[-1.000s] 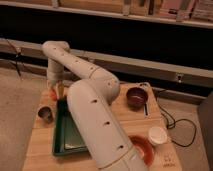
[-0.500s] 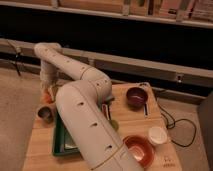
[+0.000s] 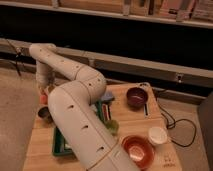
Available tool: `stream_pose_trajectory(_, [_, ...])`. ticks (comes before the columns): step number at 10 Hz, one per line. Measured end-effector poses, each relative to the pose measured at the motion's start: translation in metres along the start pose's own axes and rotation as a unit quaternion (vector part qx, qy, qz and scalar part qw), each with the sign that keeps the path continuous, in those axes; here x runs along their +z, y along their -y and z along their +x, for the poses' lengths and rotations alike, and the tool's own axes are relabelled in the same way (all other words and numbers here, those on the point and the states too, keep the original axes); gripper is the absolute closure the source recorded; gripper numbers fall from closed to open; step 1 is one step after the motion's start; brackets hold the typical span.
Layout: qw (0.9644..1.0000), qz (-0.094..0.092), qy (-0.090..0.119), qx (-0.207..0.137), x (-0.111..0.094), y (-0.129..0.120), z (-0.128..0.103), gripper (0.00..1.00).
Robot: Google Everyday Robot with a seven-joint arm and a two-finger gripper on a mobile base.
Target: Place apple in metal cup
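Wooden tabletop (image 3: 135,125), dark shelving wall behind. Gripper (image 3: 45,94) at left edge, fingers holding apple (image 3: 43,99) just above metal cup (image 3: 45,114); barely moved since earlier frame.

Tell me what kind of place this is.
Probably an office or lab test area: a wooden table with a green tray and maroon bowl, a trailing cable. The tool hangs at the table's left, above the metal cup.
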Motion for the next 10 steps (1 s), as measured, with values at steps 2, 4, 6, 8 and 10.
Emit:
stream_pose_trajectory(2, [1.0000,0.000,-0.003,-0.004,0.005,-0.004,-0.016,1.00])
stream_pose_trajectory(4, [0.9999,-0.003,-0.003,-0.014,0.009,-0.007,-0.035,1.00])
stream_pose_trajectory(6, [0.9998,-0.005,-0.002,-0.020,0.012,-0.006,-0.044,1.00])
stream_pose_trajectory(8, [0.9998,-0.006,0.004,-0.017,0.013,-0.007,-0.043,1.00])
stream_pose_trajectory(10, [0.9999,-0.010,0.006,-0.012,0.014,-0.009,-0.039,0.93])
